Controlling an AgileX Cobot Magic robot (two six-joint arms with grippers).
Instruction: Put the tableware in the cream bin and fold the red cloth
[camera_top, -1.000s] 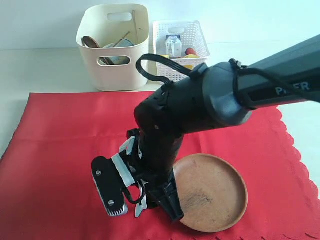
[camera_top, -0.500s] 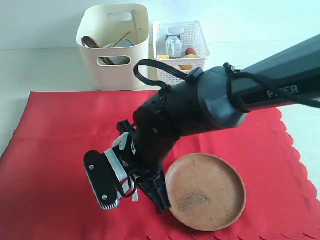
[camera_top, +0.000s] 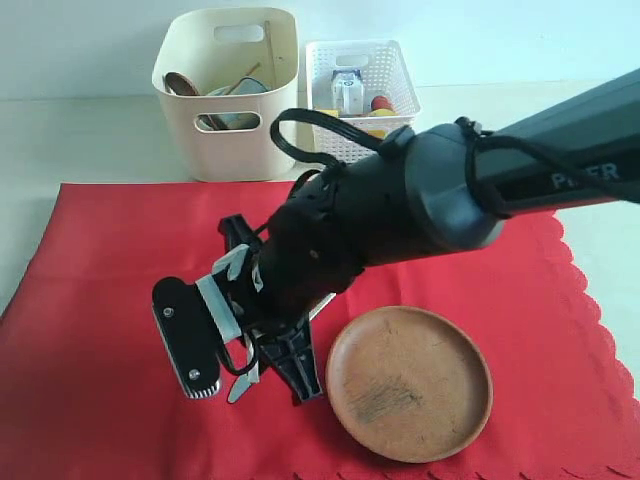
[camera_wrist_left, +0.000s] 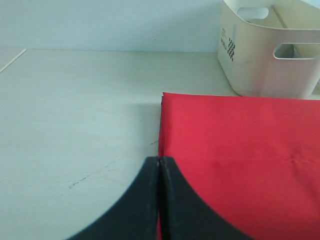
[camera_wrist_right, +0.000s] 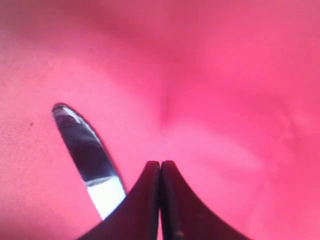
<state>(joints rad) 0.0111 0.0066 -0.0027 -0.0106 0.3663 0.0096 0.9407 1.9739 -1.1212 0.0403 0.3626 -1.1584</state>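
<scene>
Pale tabletop (camera_wrist_left: 75, 100) under creased red cloth (camera_top: 100, 300); shiny knife blade (camera_wrist_right: 87, 150); both jaws pressed together.

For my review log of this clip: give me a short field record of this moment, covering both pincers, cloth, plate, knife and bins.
red cloth: spread out on the table, not folded
left pincer: shut, empty, over the cloth's edge
right pincer: shut, close to the cloth
knife: blade shows beside the right pincer; held or not, unclear
plate: on the cloth, empty
cream bin: behind the cloth, tableware inside
white basket: beside the bin, carton inside
</scene>
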